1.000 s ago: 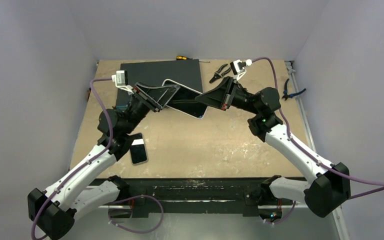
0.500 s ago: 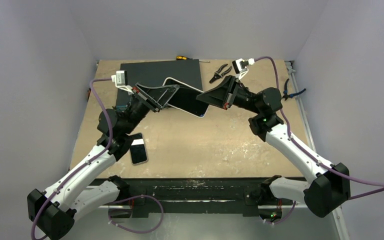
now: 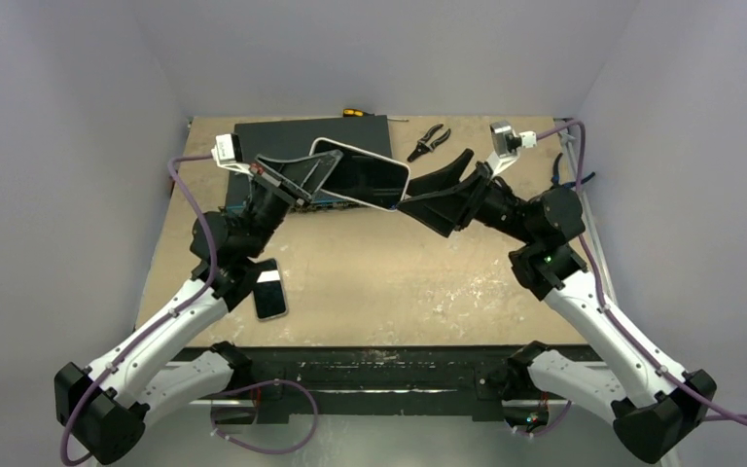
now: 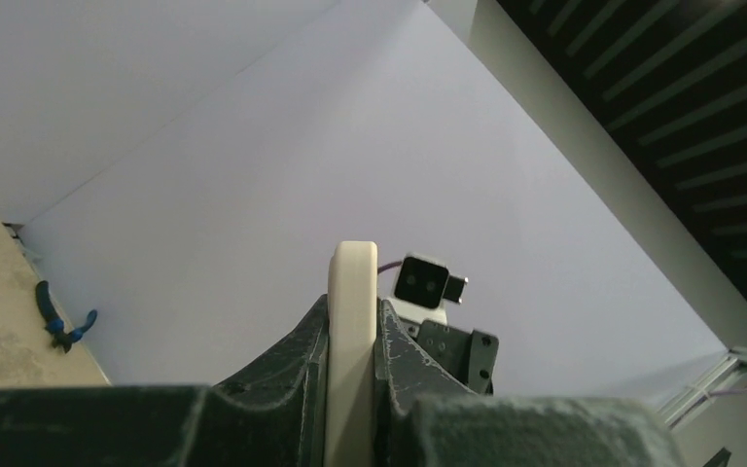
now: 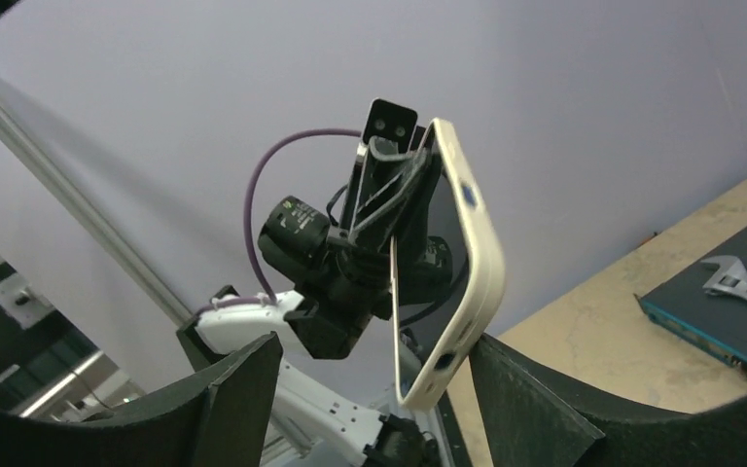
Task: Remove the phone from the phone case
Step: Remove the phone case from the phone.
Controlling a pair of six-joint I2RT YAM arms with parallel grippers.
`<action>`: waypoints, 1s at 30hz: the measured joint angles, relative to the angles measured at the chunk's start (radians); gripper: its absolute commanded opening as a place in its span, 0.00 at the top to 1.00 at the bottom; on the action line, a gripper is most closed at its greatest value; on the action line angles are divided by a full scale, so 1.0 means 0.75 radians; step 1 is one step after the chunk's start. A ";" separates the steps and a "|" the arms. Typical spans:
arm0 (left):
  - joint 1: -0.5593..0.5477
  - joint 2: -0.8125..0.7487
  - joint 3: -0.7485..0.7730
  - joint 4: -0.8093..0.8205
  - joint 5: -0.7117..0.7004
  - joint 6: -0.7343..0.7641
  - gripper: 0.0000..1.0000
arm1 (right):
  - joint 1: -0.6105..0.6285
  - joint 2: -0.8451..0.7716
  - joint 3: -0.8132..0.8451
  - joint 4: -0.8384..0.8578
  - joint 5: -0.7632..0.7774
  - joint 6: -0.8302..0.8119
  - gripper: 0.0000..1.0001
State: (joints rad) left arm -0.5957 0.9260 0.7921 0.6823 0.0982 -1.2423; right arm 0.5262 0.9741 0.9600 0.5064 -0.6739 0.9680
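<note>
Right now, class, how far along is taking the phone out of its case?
Done: left gripper holds the white case aloft. In hand: right gripper is open beside its free end, gripping nothing. Left: the phone looks seated inside; pull it out.

We see two arms, the left arm (image 3: 170, 321) and the right arm (image 3: 593, 311), each built of white shells between black joints. A purple cable (image 5: 303, 136) runs along each one to a small white camera (image 3: 226, 149) at the wrist. Our fingers (image 5: 238, 404) are matte black, broad and wedge-shaped, with a rough, scuffed surface. A green light (image 3: 546, 260) glows on the right arm's elbow joint.
</note>
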 measured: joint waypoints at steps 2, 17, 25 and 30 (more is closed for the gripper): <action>0.000 0.028 0.027 0.021 -0.040 -0.037 1.00 | 0.045 -0.018 0.001 -0.043 0.038 -0.090 0.27; 0.008 0.103 0.111 0.010 -0.134 -0.180 1.00 | 0.232 0.043 -0.032 0.036 0.312 -0.266 0.51; 0.008 0.079 0.111 -0.003 -0.134 -0.181 1.00 | 0.232 0.108 -0.032 0.080 0.350 -0.244 0.46; 0.008 0.071 0.111 -0.007 -0.134 -0.182 1.00 | 0.232 0.108 -0.032 0.107 0.354 -0.243 0.42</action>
State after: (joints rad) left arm -0.5896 0.9794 0.8753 0.6769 -0.0021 -1.3785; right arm 0.7002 1.0550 0.9363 0.5865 -0.4084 0.7856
